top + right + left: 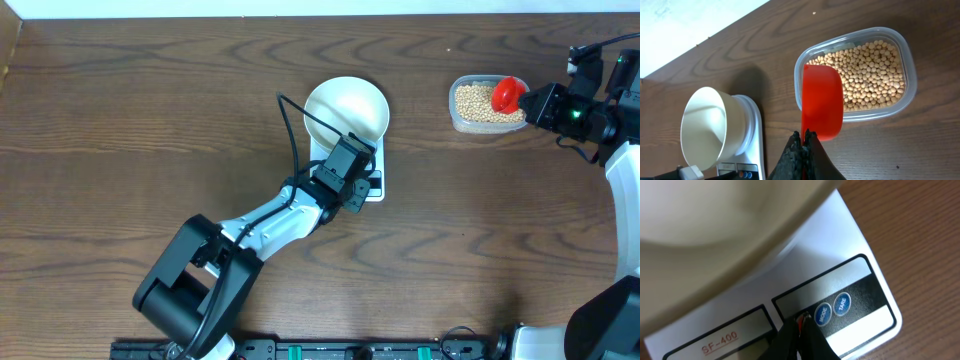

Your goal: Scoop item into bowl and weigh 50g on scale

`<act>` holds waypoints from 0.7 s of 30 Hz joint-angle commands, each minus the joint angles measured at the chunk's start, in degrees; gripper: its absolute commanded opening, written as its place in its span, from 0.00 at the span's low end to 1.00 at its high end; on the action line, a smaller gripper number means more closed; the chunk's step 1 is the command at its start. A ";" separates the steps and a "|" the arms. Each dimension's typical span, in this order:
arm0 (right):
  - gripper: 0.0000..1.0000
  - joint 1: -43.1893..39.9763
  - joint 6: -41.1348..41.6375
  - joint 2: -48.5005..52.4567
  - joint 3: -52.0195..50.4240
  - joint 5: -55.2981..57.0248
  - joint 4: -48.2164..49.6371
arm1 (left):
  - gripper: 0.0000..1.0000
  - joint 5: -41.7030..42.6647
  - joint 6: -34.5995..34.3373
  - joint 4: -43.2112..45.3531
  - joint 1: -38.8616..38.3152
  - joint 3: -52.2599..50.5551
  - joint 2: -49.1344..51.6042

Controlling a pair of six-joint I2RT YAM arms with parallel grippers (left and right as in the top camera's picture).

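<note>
The white bowl [346,110] stands on the white scale [374,186] at the table's middle; it looks empty. My left gripper [362,180] is shut, its tips resting on the scale's front panel beside the two blue buttons [833,309]. The bowl's rim [740,245] fills the upper left wrist view. My right gripper [532,104] is shut on the handle of a red scoop [507,94], held over the clear tub [466,124] of beige beans [482,102]. In the right wrist view the scoop [822,102] overlaps the tub's near rim; the beans [870,75] lie beyond it.
The table's far edge [300,14] meets a white surface at the back. The left arm [270,225] stretches diagonally from the front left. The tub [907,60] sits near the right side, close to the right arm.
</note>
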 commanded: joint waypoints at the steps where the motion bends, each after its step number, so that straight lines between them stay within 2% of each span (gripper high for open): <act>1: 0.01 -0.24 -0.66 -0.33 1.09 -0.17 -0.22 | 0.07 -0.17 1.01 0.39 0.00 0.09 2.80; 10: 0.01 -0.24 -0.66 -0.33 1.09 -0.17 -0.59 | 0.07 -0.37 1.44 0.55 0.44 0.11 4.96; 21: 0.01 -0.24 -0.68 -0.33 1.09 -0.15 -0.57 | 0.07 -2.12 1.44 -0.04 0.44 0.11 -2.86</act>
